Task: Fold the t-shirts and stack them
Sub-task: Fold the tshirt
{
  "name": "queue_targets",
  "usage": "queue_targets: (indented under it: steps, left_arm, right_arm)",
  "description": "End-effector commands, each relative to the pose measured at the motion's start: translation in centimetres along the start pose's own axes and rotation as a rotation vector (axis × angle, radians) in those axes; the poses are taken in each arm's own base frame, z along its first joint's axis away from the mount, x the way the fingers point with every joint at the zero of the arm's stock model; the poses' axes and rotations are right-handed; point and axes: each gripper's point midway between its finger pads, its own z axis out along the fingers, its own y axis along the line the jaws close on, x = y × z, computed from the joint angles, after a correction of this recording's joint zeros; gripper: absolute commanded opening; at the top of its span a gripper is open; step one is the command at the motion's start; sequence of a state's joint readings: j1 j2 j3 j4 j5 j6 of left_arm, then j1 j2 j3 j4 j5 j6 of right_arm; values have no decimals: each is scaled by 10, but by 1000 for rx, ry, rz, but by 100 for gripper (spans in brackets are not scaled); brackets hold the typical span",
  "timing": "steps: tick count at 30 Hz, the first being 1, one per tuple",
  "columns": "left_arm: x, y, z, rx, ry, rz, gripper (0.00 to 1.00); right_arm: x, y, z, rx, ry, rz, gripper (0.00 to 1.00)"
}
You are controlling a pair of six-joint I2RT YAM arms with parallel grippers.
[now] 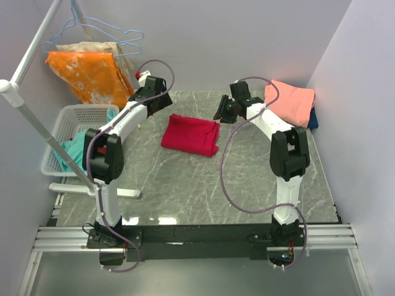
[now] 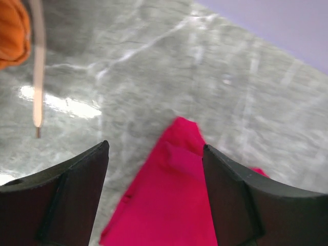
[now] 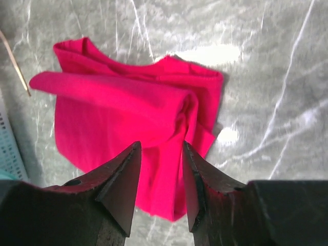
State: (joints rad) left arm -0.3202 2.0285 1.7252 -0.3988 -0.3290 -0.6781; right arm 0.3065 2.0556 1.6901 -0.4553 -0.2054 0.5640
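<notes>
The crimson-red t-shirt (image 1: pixel 190 134) lies folded into a small bundle in the middle of the grey marble table; it also shows in the left wrist view (image 2: pixel 174 200) and the right wrist view (image 3: pixel 128 123). A folded salmon-pink t-shirt (image 1: pixel 292 100) lies at the back right, on top of a dark blue one (image 1: pixel 313 118) that peeks out beneath it. My left gripper (image 1: pixel 162 94) hovers open and empty above the table, left of the red bundle. My right gripper (image 1: pixel 221 112) hovers open and empty just right of the bundle.
A white laundry basket (image 1: pixel 66 126) with teal cloth (image 1: pixel 74 151) stands at the left edge. An orange white-blotched cloth (image 1: pixel 92 74) hangs from a rack (image 1: pixel 24 111) at the back left. Walls close the table at the back and right.
</notes>
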Motion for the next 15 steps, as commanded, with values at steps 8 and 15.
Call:
queue_targets:
  steps: [8, 15]
  left_arm:
    - [47, -24, -24, 143, 139, 112, 73]
    - [59, -37, 9, 116, 187, 116, 72]
  right_arm:
    - [57, 36, -14, -64, 72, -67, 44]
    - [90, 33, -1, -48, 150, -40, 41]
